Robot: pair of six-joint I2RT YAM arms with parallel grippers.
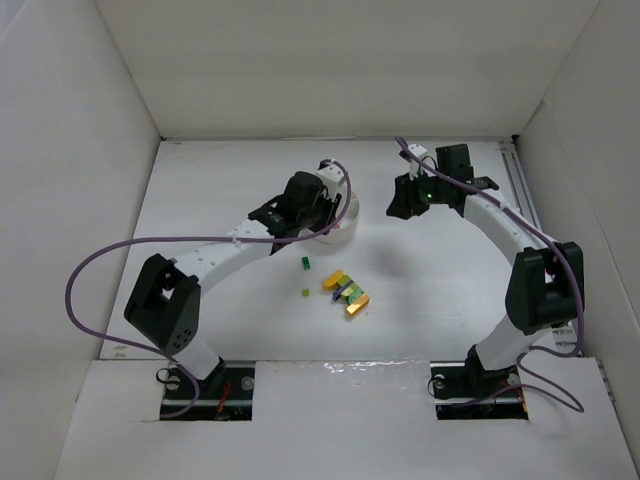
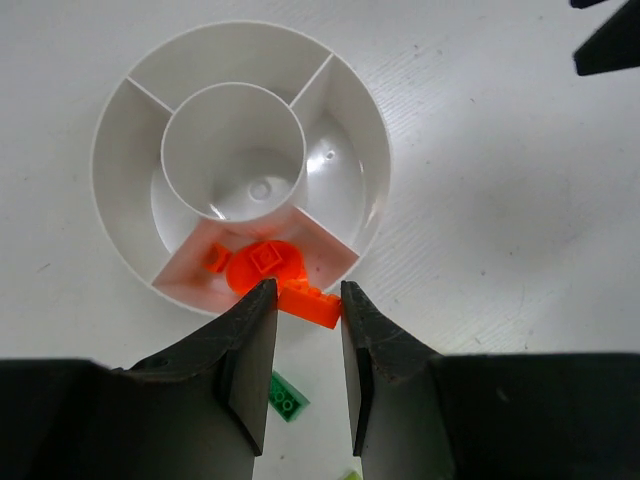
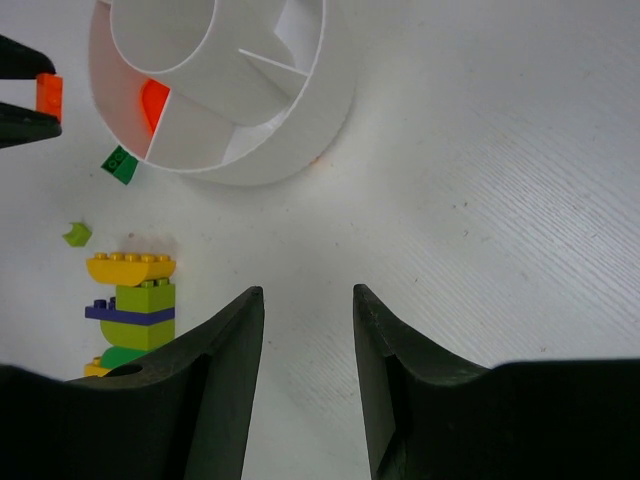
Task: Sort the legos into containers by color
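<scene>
orange brick is sitting clamped in my left claw, long axis across the jaws, over the near rim of the white dish; the orange-filled wedge is lying directly ahead. my right claw is hovering apart, empty, beside the dish.

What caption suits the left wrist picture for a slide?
Left claw grips an orange brick beside the orange pieces in the white dish.

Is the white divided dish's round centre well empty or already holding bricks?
Empty. The left wrist view shows only bare white floor in the centre well; the orange plastic pieces lie in a wedge beside it.
</scene>
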